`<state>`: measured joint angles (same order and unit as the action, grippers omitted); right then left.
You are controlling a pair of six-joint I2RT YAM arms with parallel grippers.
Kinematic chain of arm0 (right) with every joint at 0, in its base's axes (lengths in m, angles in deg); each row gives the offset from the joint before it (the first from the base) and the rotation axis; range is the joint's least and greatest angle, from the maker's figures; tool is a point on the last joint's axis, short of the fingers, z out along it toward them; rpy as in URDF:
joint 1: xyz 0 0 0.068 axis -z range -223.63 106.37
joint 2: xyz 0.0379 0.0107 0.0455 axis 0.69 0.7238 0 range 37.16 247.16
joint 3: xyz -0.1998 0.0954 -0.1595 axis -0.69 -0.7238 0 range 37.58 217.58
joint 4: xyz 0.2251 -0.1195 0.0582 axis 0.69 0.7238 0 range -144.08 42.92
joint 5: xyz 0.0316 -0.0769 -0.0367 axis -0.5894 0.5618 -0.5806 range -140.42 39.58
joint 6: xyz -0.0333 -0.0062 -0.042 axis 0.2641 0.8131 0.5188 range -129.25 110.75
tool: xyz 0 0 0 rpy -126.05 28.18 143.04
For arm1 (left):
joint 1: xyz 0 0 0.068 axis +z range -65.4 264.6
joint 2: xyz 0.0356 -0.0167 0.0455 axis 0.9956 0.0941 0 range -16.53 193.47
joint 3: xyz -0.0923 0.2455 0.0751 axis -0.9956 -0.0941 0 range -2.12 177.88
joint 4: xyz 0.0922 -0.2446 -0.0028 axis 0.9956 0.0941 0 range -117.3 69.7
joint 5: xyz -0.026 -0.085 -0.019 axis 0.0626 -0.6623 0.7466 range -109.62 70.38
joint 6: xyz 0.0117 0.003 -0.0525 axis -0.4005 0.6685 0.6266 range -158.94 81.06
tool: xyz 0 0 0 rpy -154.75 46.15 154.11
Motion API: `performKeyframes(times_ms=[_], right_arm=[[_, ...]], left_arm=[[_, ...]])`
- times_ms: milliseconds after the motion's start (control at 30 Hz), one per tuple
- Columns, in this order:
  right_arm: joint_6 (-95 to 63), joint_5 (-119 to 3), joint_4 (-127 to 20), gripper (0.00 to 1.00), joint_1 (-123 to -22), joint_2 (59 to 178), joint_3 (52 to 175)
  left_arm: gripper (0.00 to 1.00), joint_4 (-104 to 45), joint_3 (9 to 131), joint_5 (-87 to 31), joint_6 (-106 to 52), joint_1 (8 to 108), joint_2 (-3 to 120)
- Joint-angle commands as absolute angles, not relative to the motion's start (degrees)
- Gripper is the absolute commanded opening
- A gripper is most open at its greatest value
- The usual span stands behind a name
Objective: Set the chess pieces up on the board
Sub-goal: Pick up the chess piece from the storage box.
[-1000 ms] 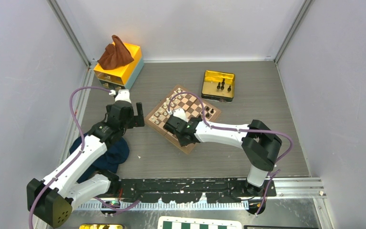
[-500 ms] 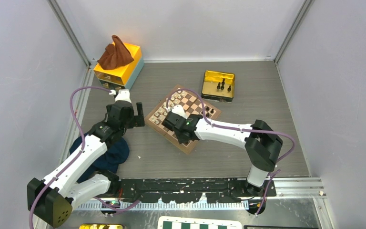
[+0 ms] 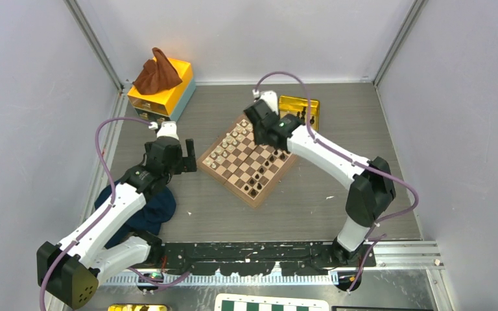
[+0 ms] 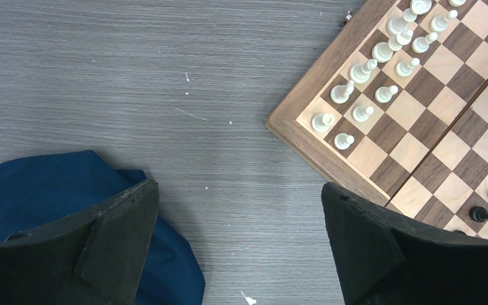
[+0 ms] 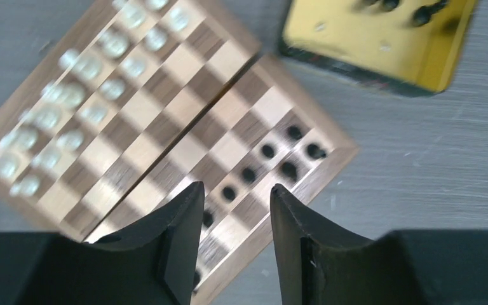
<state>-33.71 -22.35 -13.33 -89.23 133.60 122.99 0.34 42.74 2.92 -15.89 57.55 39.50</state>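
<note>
My right gripper [image 5: 235, 189] hovers over the board [image 3: 249, 155] near the gold tin [image 5: 368, 47], fingers a bit apart, nothing between them. Left gripper [image 4: 238, 187] gapes wide and empty by the board's corner. Black chess pieces [image 5: 268, 151] line one board edge, a few more sit in the tin.

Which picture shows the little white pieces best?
The left wrist view: the white pieces stand close and sharp in two rows on the board. In the right wrist view they are blurred; in the top view, tiny.
</note>
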Motion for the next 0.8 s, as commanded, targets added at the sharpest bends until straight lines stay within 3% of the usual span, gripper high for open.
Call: performKeyframes(times_ms=[0,433,767], right_arm=[[-30.1,-21.2,-16.6,0.50,-82.5,136.9,127.8],[-29.0,-23.8,-22.6,0.54,-67.2,150.1,136.7],[-28.1,-23.3,-24.1,0.56,-63.4,158.3,143.8]], left_arm=[[1.00,-2.2,43.0,4.4,-16.8,57.5,38.9],[1.00,-1.7,43.1,5.9,-17.4,57.5,40.5],[1.00,-1.5,42.9,6.1,-17.4,57.5,41.9]])
